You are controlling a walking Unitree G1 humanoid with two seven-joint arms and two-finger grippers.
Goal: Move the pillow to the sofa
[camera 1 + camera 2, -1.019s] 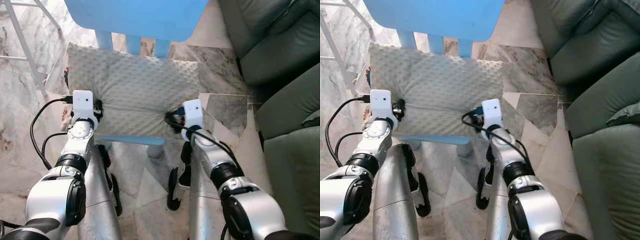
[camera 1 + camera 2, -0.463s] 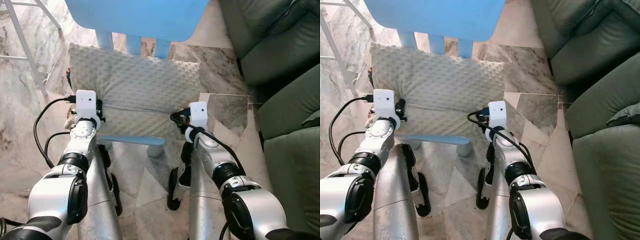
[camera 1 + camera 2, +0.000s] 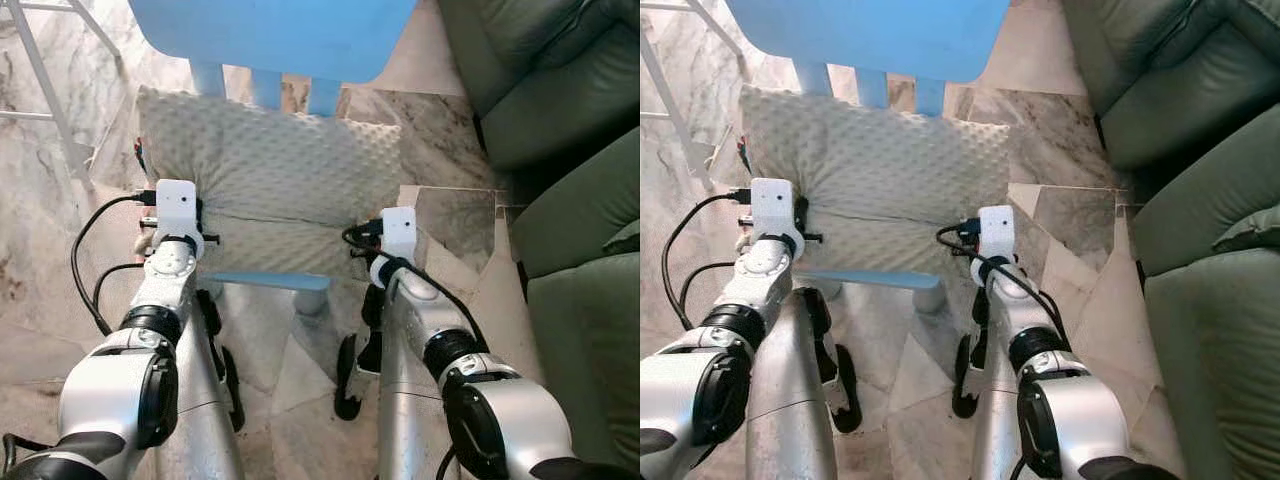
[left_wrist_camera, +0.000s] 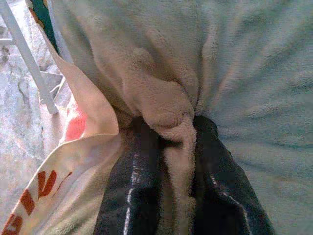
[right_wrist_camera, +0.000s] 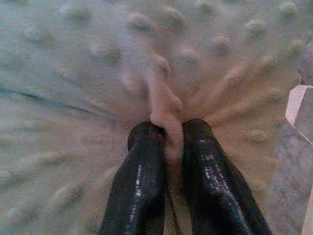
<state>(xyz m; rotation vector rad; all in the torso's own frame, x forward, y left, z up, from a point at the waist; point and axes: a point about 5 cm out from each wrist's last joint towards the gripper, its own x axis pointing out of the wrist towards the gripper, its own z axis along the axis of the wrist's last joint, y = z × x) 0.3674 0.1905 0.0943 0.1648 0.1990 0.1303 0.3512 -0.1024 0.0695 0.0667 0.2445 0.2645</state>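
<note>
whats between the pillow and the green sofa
Bare marble floor, seen in the left eye view. Nothing stands there. The pillow lies on the blue chair; the sofa is to the robot's right.

Light blue plastic chair with pale blue back slats at the top, polished marble floor of irregular veined slabs beneath it, thin white metal frame legs at far left, white printed fabric with red-orange lettering beside those legs
</note>
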